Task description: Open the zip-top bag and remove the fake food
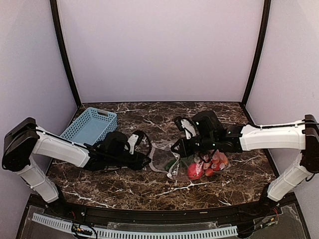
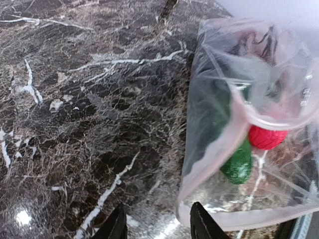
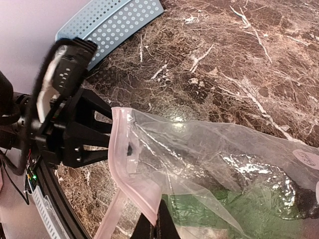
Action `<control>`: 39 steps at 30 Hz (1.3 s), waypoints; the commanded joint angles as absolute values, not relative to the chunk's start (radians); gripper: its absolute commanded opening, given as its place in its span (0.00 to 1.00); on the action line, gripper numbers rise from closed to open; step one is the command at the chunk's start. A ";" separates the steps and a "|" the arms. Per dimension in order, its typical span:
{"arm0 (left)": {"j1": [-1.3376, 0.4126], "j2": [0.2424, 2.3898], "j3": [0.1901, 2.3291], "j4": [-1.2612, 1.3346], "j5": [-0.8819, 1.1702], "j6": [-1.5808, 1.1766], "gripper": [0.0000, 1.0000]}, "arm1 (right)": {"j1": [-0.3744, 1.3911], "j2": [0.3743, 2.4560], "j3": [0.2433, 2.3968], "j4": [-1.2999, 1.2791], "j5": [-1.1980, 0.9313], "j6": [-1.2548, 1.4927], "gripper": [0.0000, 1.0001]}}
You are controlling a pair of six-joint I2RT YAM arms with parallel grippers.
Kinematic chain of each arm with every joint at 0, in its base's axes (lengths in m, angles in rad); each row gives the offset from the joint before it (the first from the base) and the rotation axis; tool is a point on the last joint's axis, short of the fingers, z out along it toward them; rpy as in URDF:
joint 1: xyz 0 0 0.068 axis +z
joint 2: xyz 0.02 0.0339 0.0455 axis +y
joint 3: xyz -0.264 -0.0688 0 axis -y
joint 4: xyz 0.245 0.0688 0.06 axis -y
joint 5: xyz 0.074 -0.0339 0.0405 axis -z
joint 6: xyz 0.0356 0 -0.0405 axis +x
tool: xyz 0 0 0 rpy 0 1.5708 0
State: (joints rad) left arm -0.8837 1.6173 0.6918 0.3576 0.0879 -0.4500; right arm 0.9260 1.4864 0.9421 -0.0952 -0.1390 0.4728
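The right gripper (image 3: 158, 226) pinches the pale pink zip strip of the zip-top bag (image 3: 214, 159), its fingers clamped together on the plastic and the bag's mouth turned toward the left arm over the dark marble table (image 2: 75, 124). The left gripper (image 2: 158, 226) hovers just beside that mouth, fingers parted with nothing between them. The fake food (image 1: 204, 167), including a red round piece (image 2: 266, 137) and a green cucumber (image 2: 238, 167), lies inside the bag near the table's middle, well apart from the blue lattice basket (image 1: 89, 127) at far left.
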 commanded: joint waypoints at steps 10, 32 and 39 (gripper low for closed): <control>-0.940 1.486 0.601 0.648 0.168 -0.135 0.47 | 0.926 1.517 0.947 -0.024 -0.187 0.498 0.00; -0.985 1.931 0.867 0.670 0.266 -0.035 0.62 | 0.913 1.509 0.957 -0.065 -0.223 0.511 0.00; -0.985 1.968 0.906 0.607 0.259 -0.032 0.47 | 0.912 1.487 0.947 -0.086 -0.210 0.551 0.00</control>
State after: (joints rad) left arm -0.9802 1.9514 0.8814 0.6678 0.2508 -0.0402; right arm 0.9134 1.5074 0.9421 -0.0948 -0.1940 0.5156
